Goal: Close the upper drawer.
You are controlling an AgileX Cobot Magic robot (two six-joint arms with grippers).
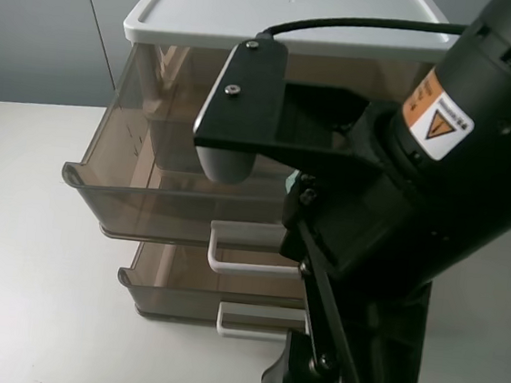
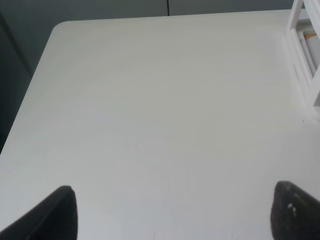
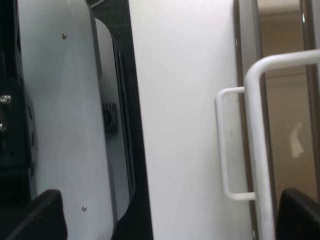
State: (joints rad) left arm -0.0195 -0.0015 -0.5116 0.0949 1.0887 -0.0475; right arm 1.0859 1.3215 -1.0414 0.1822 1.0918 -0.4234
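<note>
The upper drawer (image 1: 139,166), smoky-brown and translucent, stands pulled far out of the white-topped cabinet (image 1: 283,11). Its wide white loop handle (image 1: 242,248) faces the table's front. My right arm (image 1: 417,218) reaches in front of the drawers and hides their right side. In the right wrist view the right gripper (image 3: 170,220) is open and empty, with the wide handle (image 3: 260,150) beside one fingertip (image 3: 300,212). I cannot tell whether they touch. My left gripper (image 2: 175,215) is open and empty over bare table, away from the drawers.
A shallower brown drawer (image 1: 182,284) below is also partly out, with a narrower white handle (image 1: 260,320), which also shows in the right wrist view (image 3: 225,145). The cabinet's white frame (image 2: 305,60) is at the edge of the left wrist view. The white table (image 1: 28,268) lies to the left.
</note>
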